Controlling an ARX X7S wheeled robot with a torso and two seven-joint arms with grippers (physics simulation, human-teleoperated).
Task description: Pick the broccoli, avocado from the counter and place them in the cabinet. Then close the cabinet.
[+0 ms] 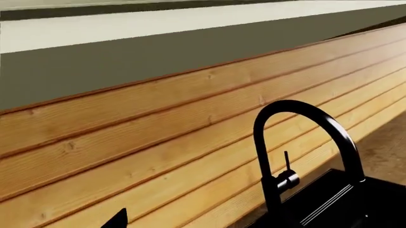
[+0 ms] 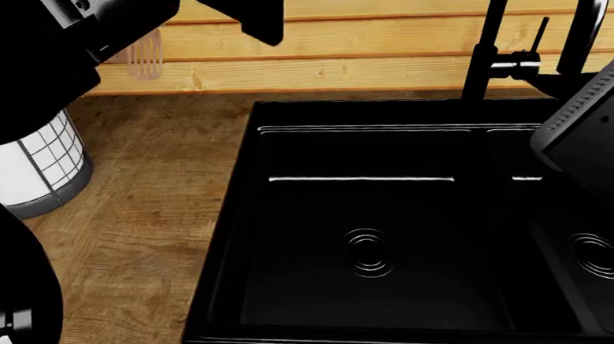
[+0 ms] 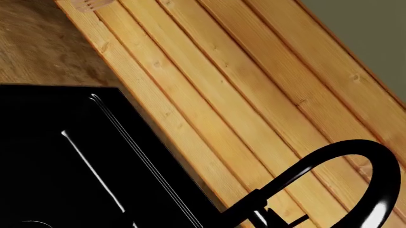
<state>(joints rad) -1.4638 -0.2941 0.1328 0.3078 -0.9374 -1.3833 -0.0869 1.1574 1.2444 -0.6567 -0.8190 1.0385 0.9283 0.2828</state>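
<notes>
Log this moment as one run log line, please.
stage: searching | broccoli, avocado: not in view | sink: empty | faucet: ahead of both wrist cameras | end effectors: partly in view

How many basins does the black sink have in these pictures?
2. The large basin lies in the middle of the head view, next to the wooden counter. The second basin lies to its right, partly hidden behind the robot's right arm.

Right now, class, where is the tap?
In the head view the black tap stands at the back of the sink, right of centre, against the wood-plank wall.
</notes>
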